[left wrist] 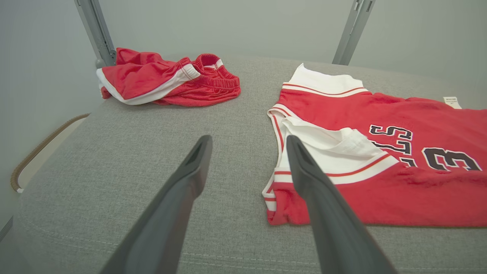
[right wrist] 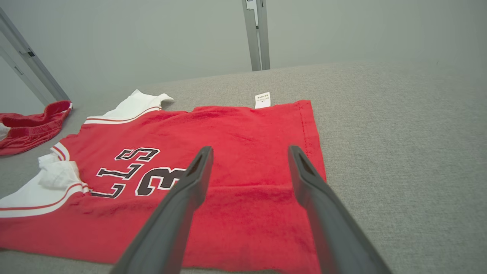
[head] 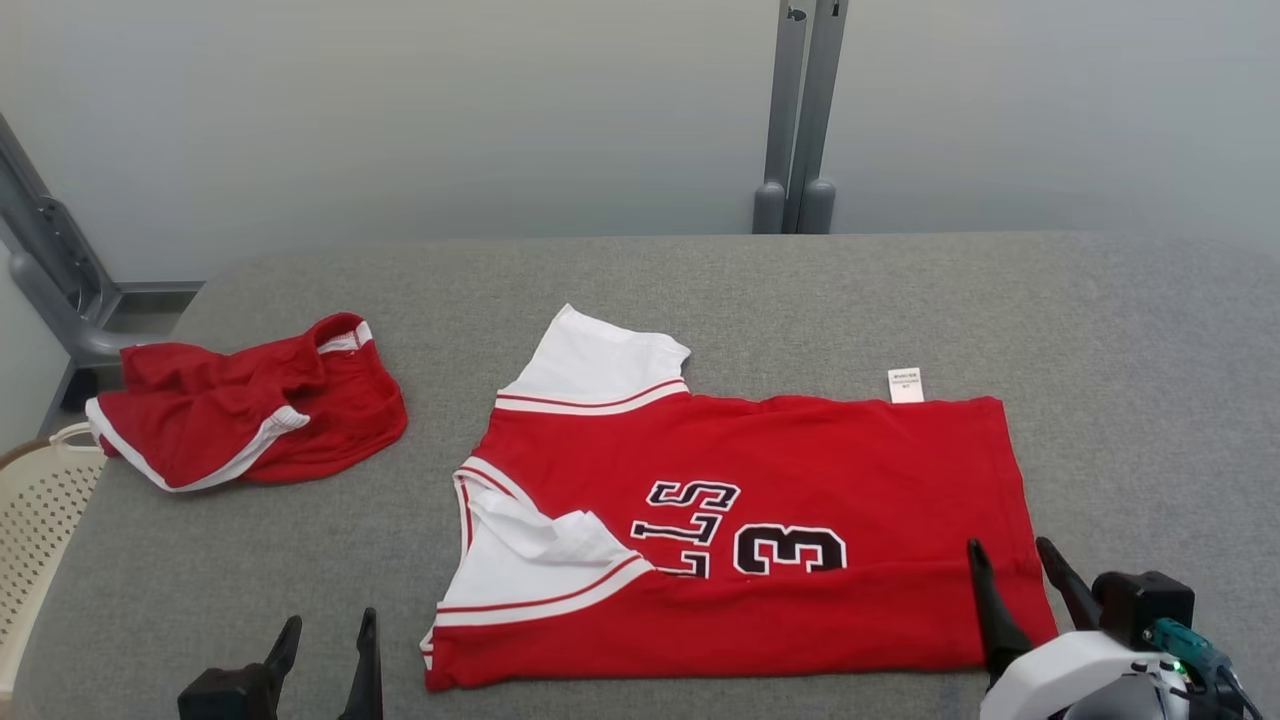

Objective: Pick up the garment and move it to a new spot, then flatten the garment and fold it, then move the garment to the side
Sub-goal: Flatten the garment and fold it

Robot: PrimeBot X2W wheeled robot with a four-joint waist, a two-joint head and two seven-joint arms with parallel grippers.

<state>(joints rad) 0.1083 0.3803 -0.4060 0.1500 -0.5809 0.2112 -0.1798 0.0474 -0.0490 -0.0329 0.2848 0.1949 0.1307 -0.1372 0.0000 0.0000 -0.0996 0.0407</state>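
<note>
A red jersey (head: pixel 760 470) with white sleeves and black lettering lies spread on the grey table (head: pixel 700 290), its near long edge folded over. Its white label (head: pixel 906 385) sticks out at the far edge. My left gripper (head: pixel 325 625) is open at the lower left, just left of the jersey's near sleeve corner (left wrist: pixel 277 205), touching nothing. My right gripper (head: pixel 1010 555) is open over the jersey's near right corner (right wrist: pixel 247 213), holding nothing. In the left wrist view the left gripper (left wrist: pixel 247 142) points between the two garments.
Crumpled red shorts (head: pixel 250 415) with white trim lie at the table's left, seen as red shorts (left wrist: pixel 171 78) in the left wrist view. A cream perforated basket (head: pixel 35 520) stands beside the table's left edge. Grey metal posts (head: pixel 800 120) rise behind the table.
</note>
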